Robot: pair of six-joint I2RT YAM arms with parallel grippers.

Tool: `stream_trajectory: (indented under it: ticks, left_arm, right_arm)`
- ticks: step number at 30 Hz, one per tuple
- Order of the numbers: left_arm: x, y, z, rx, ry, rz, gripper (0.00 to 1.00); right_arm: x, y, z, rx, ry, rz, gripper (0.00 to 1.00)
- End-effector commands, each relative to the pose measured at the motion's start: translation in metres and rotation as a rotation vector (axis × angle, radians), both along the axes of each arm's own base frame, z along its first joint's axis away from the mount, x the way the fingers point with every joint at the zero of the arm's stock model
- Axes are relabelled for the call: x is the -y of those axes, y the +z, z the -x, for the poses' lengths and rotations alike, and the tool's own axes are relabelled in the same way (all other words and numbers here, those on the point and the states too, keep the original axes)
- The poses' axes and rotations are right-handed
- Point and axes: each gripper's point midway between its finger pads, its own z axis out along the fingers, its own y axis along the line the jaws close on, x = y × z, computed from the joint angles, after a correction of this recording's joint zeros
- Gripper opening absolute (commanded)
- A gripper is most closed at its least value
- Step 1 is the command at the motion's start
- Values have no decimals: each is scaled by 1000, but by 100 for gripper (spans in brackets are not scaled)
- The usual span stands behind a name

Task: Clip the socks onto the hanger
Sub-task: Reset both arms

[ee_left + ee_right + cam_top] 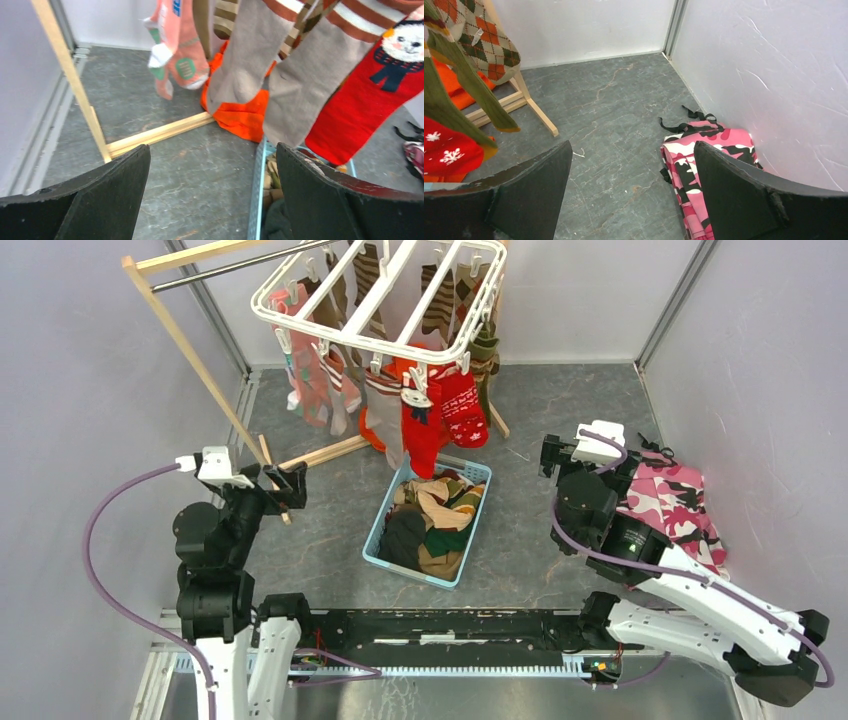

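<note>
The hanger [380,300] hangs at the back, between the legs of the stand [190,357], with socks [385,405] clipped beneath it. The basket [410,572] sits just before it, more socks inside. The garment [675,500] lies well right, against the wall

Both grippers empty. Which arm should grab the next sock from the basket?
Left, probably. The left gripper is open, and its wrist view shows the rim of the light-blue basket with socks inside. The right gripper, also open, faces the pink camouflage garment, away from the basket.
</note>
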Motion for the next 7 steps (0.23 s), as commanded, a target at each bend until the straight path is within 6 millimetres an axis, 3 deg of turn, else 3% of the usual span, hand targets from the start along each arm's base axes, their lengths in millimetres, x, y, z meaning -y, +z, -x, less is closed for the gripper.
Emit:
stream_trajectory:
  ticks: [1, 7]
  left_arm:
    - [-19, 0, 2, 0, 85, -100, 100]
    - [-12, -16, -12, -11, 49, -62, 100]
  right_arm:
    - [9, 28, 4, 36, -16, 6, 98]
    - [2, 34, 0, 53, 59, 38, 98]
